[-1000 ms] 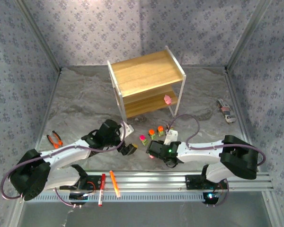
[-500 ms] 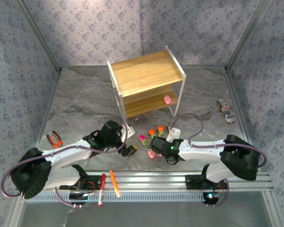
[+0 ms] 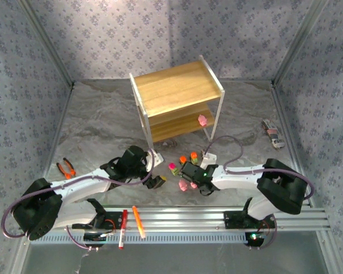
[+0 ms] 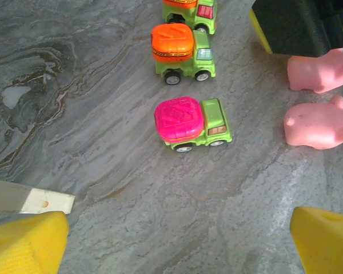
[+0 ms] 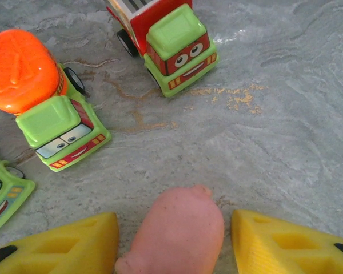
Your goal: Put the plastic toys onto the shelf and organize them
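No word, number or brand name can be read. The only printed marks are cartoon faces, each with eyes and a smiling mouth, on the fronts of two toy trucks standing on the table [image 5: 274,114]: the orange-topped truck [image 5: 46,108] and the red-backed truck [image 5: 171,43]. A third green truck [image 5: 3,194] is cut off by the frame, so its decal cannot be made out.
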`<state>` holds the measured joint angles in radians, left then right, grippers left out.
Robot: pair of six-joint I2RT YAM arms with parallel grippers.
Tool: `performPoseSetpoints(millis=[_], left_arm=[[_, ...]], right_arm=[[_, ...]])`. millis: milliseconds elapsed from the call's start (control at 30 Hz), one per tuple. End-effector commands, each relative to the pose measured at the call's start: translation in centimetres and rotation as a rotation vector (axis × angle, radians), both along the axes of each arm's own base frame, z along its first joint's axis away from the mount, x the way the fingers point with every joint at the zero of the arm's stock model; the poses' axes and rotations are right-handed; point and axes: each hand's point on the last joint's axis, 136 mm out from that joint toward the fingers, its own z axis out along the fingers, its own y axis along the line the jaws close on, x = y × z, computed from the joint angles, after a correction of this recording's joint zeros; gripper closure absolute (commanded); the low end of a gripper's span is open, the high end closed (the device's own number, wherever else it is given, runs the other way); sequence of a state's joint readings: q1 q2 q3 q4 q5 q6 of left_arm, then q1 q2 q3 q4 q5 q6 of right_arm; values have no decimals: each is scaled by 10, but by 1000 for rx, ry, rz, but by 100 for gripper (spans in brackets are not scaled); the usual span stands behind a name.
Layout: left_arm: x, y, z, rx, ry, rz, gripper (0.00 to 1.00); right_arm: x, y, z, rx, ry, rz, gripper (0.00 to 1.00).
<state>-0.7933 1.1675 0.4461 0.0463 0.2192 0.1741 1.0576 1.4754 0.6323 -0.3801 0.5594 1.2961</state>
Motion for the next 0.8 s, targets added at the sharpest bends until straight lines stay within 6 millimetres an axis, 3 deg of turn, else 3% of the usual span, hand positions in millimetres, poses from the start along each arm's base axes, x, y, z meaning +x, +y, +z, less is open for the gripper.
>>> performPoseSetpoints(millis=[0,267,767], left_arm=[[5,-3,9,-7,-35,-1,0],[7,-3,9,-6,-42,5,0],[8,-3,8,-1,-40,8,0]], right_arm=[[1,-3,5,-54,16,20,46],[-5,-11,12,-84,33,62,52],[-16,-8,-4,-81,44,88,57]])
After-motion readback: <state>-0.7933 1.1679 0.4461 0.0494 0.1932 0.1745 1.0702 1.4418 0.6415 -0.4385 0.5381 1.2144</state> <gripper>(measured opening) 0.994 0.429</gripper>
